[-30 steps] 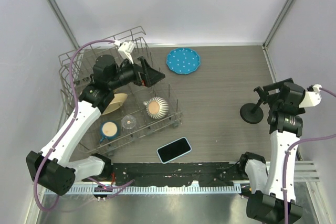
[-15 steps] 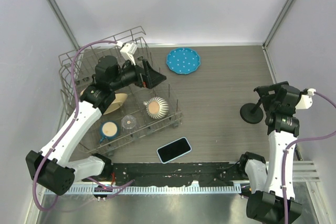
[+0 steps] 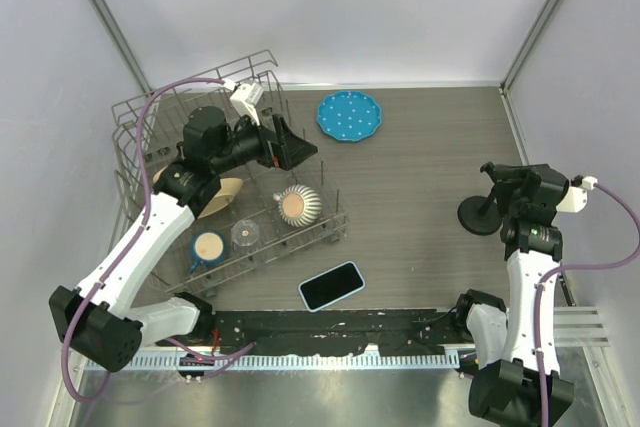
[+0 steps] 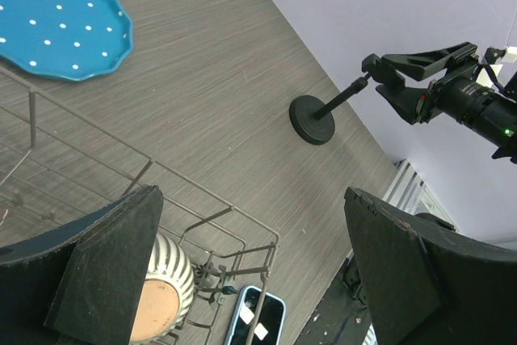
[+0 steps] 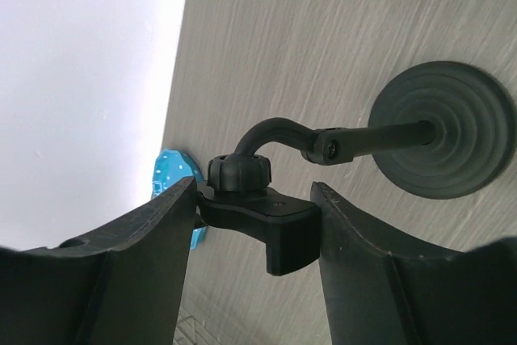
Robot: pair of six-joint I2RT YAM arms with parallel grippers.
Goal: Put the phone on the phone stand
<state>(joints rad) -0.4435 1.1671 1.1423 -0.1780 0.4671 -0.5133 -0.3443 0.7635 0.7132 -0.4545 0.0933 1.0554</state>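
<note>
A grey wood-grain tabletop (image 3: 420,247) is sitting inside pale walls, seen from above.

At 9 o'clock a wire dish rack (image 3: 190,79) is holding a ribbed bowl (image 3: 296,205) on its side, a blue mug (image 3: 208,246), a small glass (image 3: 245,234) and a tan piece too hidden to name. The left claw (image 3: 290,142) is hovering over the rack's far side with its fingers spread wide, holding nothing.

At 12 o'clock a blue dotted plate (image 3: 349,117) is lying bare.

The phone (image 3: 331,286) is lying flat, screen up, at 6 o'clock near the front edge, just beside the rack's near corner. Its long axis is running from 8 to 2 o'clock.

The phone stand (image 3: 480,215) is standing at 3 o'clock, well apart from the phone, with nothing in its cradle. The right claw (image 5: 254,216) is sitting around that cradle, one finger on each side and very close. I cannot tell whether they are pressing it.

From the left claw the phone is lying toward 5 o'clock; from the right claw, toward 8 o'clock and farther off. The left arm looks better placed to fetch it.
</note>
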